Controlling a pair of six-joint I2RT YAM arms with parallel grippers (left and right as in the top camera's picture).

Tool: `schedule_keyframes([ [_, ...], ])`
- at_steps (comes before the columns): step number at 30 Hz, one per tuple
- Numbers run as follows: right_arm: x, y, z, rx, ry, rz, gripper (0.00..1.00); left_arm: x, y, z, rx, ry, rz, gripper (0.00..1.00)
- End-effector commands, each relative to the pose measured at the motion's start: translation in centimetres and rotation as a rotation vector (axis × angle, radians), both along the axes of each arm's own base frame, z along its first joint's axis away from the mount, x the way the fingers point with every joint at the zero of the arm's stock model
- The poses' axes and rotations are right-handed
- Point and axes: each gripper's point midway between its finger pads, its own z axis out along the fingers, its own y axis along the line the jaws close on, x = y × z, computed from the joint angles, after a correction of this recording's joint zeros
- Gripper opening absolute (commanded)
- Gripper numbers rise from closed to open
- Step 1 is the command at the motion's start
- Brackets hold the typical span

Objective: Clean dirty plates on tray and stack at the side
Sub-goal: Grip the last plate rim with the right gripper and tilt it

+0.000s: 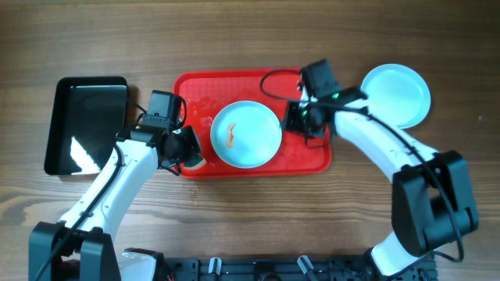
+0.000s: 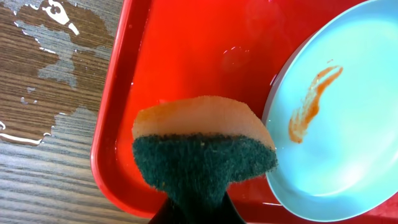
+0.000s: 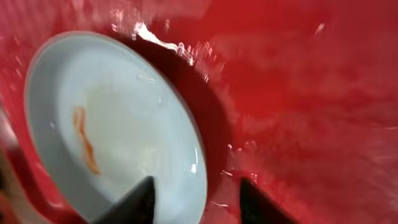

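You have two plates in view. The smeared plate point(image 1: 246, 134) sits in the middle of the red tray point(image 1: 191, 86). The second plate point(image 1: 396, 95) lies on the bare counter point(image 1: 250, 39), off the red tray toward 2 o'clock, and shows no marks from above. There are two trays: the red one at centre and a black tray point(image 1: 86, 125) well apart at its 9 o'clock. There is one sponge, and both arms are in view.

Your left pincer point(image 1: 187, 152) hangs over the red tray's 8 o'clock edge, just beside the smeared plate. Your right pincer point(image 1: 305, 117) is at that plate's 2 o'clock side.

The left wrist view shows you the sponge point(image 2: 205, 143): orange on top with a dark green scrub face, and the left pincer is clenched on it. It is close to the plate rim; I cannot tell if it touches. That view alone also shows a puddle point(image 2: 56, 56) on the wood at 10 o'clock.

The right wrist view is blurred. It alone shows the right pincer released, its fingers point(image 3: 140, 202) apart with the plate's rim between them. The orange streak is plain in all three views.
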Motion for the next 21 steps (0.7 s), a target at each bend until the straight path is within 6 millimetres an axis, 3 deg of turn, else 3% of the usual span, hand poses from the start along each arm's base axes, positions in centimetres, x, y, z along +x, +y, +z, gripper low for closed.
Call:
schedule_keyframes([
  [1, -0.6, 0.8, -1.3, -0.014, 0.009, -0.039, 0.55, -0.1, 0.3, -0.1, 0.008, 0.002, 0.014, 0.04],
  [5, -1.2, 1.9, -1.5, -0.025, 0.002, -0.009, 0.55, 0.0, 0.3, -0.1, 0.007, -0.001, 0.014, 0.04],
  [11, -2.1, 0.3, -4.0, -0.182, 0.029, -0.041, 0.53, -0.2, 0.4, -0.1, 0.009, 0.005, 0.014, 0.04],
  [17, -2.4, 0.1, -5.1, -0.192, 0.062, -0.057, 0.52, -0.2, 0.4, -0.1, 0.009, 0.006, 0.014, 0.04],
  [19, -2.5, 0.3, -5.5, -0.185, 0.073, -0.054, 0.46, -0.2, 0.4, -0.1, 0.009, 0.006, 0.014, 0.04],
  [21, -2.5, 0.6, -5.9, -0.174, 0.082, -0.05, 0.34, -0.2, 0.3, -0.1, 0.008, 0.004, 0.014, 0.04],
])
